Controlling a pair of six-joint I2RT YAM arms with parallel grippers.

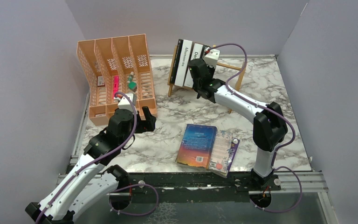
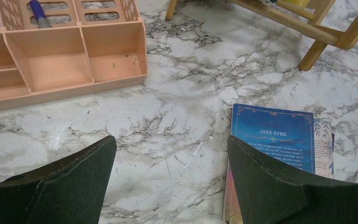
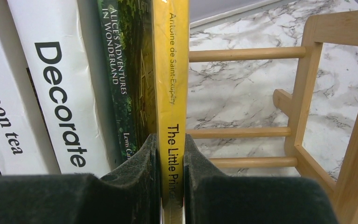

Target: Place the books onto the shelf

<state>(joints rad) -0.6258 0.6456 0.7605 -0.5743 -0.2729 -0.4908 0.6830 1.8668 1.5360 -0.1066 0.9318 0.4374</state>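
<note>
The light-wood shelf (image 1: 237,71) stands at the back of the table, and its rails (image 3: 247,54) show in the right wrist view. Leaning in it from the left are the "Afternoon tea" book (image 3: 0,116), the white "Decorate" book (image 3: 60,93), a dark green book (image 3: 126,79) and a yellow book (image 3: 170,70). My right gripper (image 3: 171,140) is shut on the yellow book's spine, upright beside the green one. A blue-orange book (image 1: 196,144) lies flat on a pale floral book, with a purple book under that, near the front. My left gripper (image 2: 171,140) hovers open left of them, over bare marble.
An orange perforated file organiser (image 1: 116,74) stands at the back left with small items in its slots; its front trays (image 2: 51,65) lie just ahead of my left gripper. The right part of the shelf holds no books. Grey walls enclose the marble table (image 1: 270,93).
</note>
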